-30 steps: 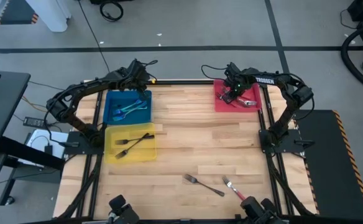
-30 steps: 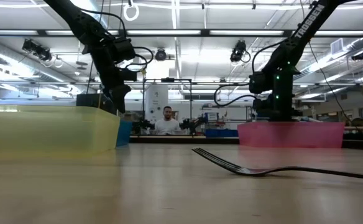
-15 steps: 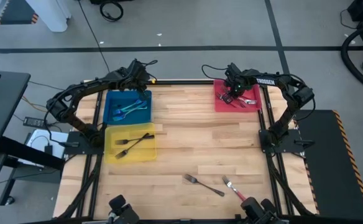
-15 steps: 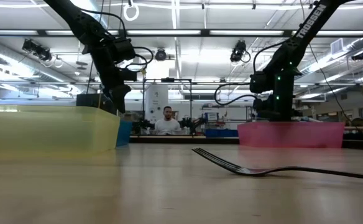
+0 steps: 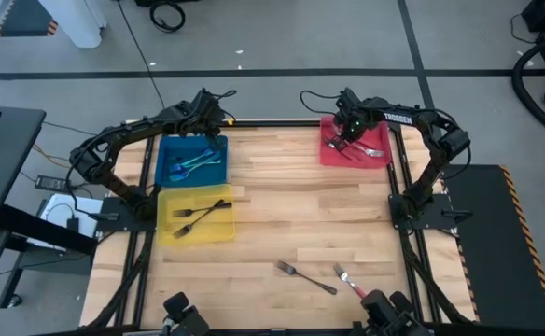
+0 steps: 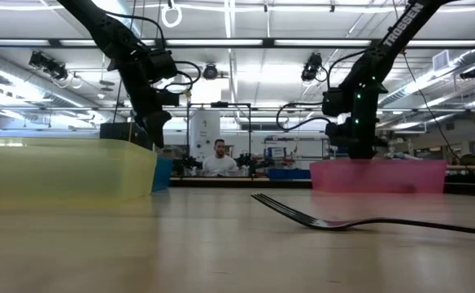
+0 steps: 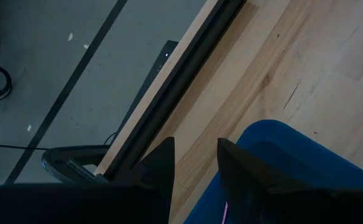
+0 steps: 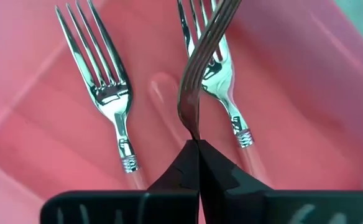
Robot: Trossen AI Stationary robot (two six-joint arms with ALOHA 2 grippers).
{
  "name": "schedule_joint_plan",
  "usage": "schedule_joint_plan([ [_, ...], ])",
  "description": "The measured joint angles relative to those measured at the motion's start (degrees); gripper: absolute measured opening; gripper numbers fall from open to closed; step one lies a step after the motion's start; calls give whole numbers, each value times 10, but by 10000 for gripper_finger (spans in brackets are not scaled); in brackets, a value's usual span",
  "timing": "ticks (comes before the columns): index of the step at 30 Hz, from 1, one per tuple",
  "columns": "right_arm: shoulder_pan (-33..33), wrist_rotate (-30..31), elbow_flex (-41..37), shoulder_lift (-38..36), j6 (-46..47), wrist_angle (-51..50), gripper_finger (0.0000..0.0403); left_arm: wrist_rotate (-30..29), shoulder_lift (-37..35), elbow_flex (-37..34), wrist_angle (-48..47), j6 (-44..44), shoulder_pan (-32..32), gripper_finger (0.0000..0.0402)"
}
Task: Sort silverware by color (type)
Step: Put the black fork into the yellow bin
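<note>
My right gripper (image 8: 197, 144) hangs over the red tray (image 5: 328, 159) at the far right, shut on a silver fork (image 8: 200, 68). Two more forks (image 8: 107, 93) (image 8: 222, 68) with clear pinkish handles lie flat in that tray. My left gripper (image 7: 194, 146) stands open over the far rim of the blue tray (image 5: 165, 173), with nothing between its fingers. Teal forks (image 5: 193, 163) lie in the blue tray, dark forks (image 5: 201, 215) in the yellow tray (image 5: 165, 233). A grey fork (image 5: 305, 277) and a red-handled fork (image 5: 350, 281) lie on the wood near the front edge. My right gripper pinches the fork between its two fingertips at the neck (image 8: 192, 127), just below the head. The fingers come from above, pointing steeply down. The head and tines stick out beyond the fingertips, clear of the tray floor; the fingers hide the handle.
Bare wooden tabletop (image 5: 300, 215) lies between the trays and the two loose forks. Black frame rails (image 5: 398, 187) run along the table's sides. In the low view a person (image 6: 220, 159) sits far off in the room behind the table.
My right gripper has risen a little over the red tray and drifted slightly toward the table's left. The left arm has kept still.
</note>
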Motion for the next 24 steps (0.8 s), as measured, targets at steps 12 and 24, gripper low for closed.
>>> schedule_joint_plan([
  [12,-15,-7,-17,-1,5,-16,2,0,0,0,14,1,0,121],
  [24,-27,-28,-41,-3,8,11,30,0,0,0,13,1,0,121],
])
